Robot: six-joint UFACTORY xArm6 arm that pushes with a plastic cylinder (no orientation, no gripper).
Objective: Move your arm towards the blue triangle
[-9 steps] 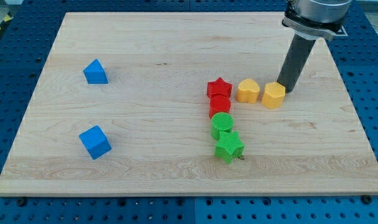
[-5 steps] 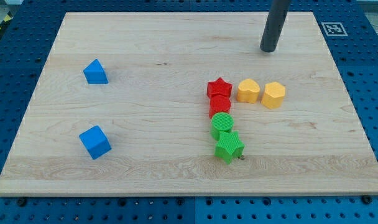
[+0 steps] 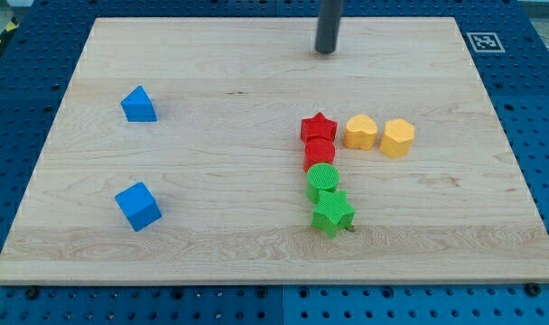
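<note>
My tip [image 3: 325,51] has left the yellow blocks [image 3: 378,134] and now travels bare, touching nothing; the blue triangle [image 3: 138,105] is still far to its left.

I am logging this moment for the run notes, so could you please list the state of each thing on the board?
My tip: near the view's top, touching no block.
Blue triangle: alone, untouched.
Blue cube: alone, tilted.
Red star: against red block.
Green cylinder: between red block and green star.
Yellow blocks: side by side.
</note>
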